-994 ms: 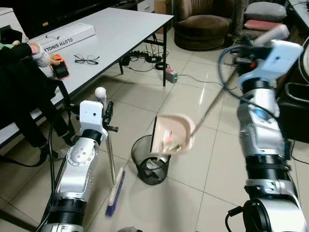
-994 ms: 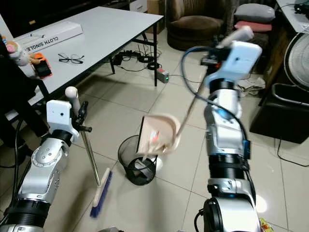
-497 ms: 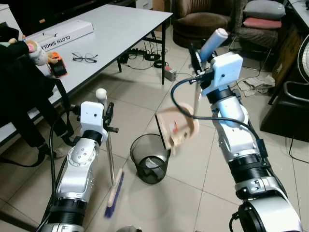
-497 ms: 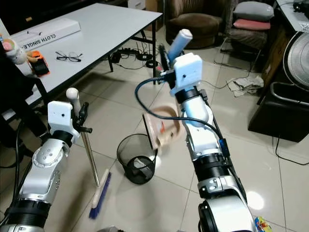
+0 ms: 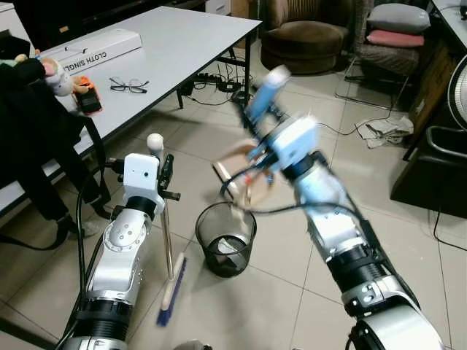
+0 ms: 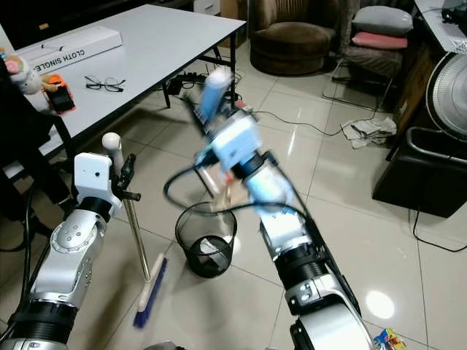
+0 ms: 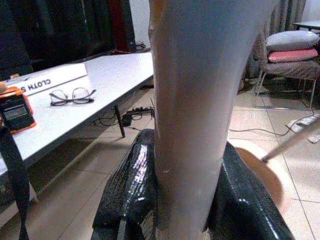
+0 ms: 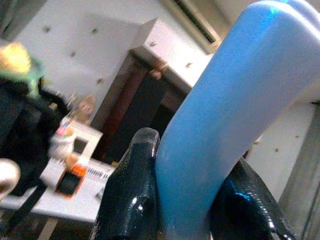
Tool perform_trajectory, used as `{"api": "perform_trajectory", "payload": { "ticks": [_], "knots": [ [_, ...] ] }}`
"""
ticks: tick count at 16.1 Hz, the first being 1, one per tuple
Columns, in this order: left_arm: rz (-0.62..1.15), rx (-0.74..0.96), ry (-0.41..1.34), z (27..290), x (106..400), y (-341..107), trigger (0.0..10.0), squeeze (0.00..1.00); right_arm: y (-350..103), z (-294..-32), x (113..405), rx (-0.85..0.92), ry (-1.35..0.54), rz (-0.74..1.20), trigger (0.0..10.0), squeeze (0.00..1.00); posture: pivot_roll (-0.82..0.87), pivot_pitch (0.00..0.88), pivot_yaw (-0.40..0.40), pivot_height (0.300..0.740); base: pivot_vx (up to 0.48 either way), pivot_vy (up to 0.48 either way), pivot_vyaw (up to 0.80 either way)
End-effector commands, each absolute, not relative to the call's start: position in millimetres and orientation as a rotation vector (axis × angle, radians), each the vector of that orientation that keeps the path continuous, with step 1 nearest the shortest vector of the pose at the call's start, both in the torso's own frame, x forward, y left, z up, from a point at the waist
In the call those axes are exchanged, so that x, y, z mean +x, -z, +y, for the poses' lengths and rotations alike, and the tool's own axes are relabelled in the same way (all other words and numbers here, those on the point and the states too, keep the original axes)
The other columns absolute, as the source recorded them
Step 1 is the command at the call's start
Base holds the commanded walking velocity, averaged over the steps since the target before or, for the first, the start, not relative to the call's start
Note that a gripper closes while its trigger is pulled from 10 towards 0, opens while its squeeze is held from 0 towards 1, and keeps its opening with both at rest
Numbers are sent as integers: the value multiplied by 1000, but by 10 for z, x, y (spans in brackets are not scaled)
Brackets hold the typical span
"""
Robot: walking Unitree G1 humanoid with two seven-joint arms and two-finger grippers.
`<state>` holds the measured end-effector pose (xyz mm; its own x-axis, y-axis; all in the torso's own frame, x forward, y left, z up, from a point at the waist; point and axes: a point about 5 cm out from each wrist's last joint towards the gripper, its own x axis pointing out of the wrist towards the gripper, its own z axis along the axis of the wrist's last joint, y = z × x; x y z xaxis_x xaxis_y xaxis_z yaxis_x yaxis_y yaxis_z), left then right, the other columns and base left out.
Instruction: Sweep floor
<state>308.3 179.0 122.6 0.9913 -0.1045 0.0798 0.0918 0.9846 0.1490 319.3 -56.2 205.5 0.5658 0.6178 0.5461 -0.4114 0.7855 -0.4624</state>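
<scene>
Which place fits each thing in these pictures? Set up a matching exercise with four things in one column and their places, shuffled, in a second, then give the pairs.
Things:
1. broom
2. dustpan
3. bin
4. glasses

Places:
A. lying on the white table
B. standing on the floor between the two arms
C. held by the left end effector, bristles on the floor
D. held by the right end effector, up above the bin

Pairs: 1-C, 2-D, 3-B, 4-A

Beige tiled floor (image 5: pixel 284 292), white table (image 5: pixel 175 44), seemingly brown armchair (image 5: pixel 299 44)
</scene>
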Motion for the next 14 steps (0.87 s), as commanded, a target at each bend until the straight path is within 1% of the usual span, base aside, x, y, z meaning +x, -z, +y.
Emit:
{"api": "perform_trajectory", "payload": {
  "ticks": [1, 3, 6, 7, 9, 10, 12, 14],
  "knots": [
    [-132, 163, 79, 1811, 3114, -1322, 10000, 0, -2168, -550, 3163, -343, -630, -840, 10000, 0, -76, 0, 11, 740, 0, 0, 0],
    [-138, 166, 65, 1836, 3106, -1329, 10000, 0, -2181, -543, 3160, -370, -645, -856, 10000, 0, -68, 0, -10, 740, 0, 0, 0],
    [-153, 192, 57, 1873, 3100, -1369, 10000, 0, -2313, -662, 3191, -388, -581, -900, 10000, 0, -59, 0, -40, 740, 0, 0, 0],
    [-167, 199, 48, 1896, 3097, -1410, 10000, 0, -2424, -766, 3218, -369, -523, -915, 10000, 0, -58, 0, -52, 740, 0, 0, 0],
    [-186, 203, 30, 1917, 3095, -1473, 10000, 0, -2529, -870, 3237, -351, -482, -926, 10000, 0, -47, 0, -61, 740, 0, 0, 0],
    [-210, 210, 25, 1905, 3062, -1591, 10000, 0, -2589, -1005, 3283, -308, -429, -914, 10000, 0, 11, 0, -57, 740, 0, 0, 0],
    [-244, 234, 39, 1902, 2960, -1811, 10000, 0, -2549, -1301, 3429, -216, -258, -825, 10000, 0, 68, 0, -47, 740, 0, 0, 0],
    [-261, 209, 25, 1941, 2954, -1874, 10000, 0, -2528, -1404, 3460, -191, -179, -790, 10000, 0, 64, 0, -53, 740, 0, 0, 0]
  ]
}}
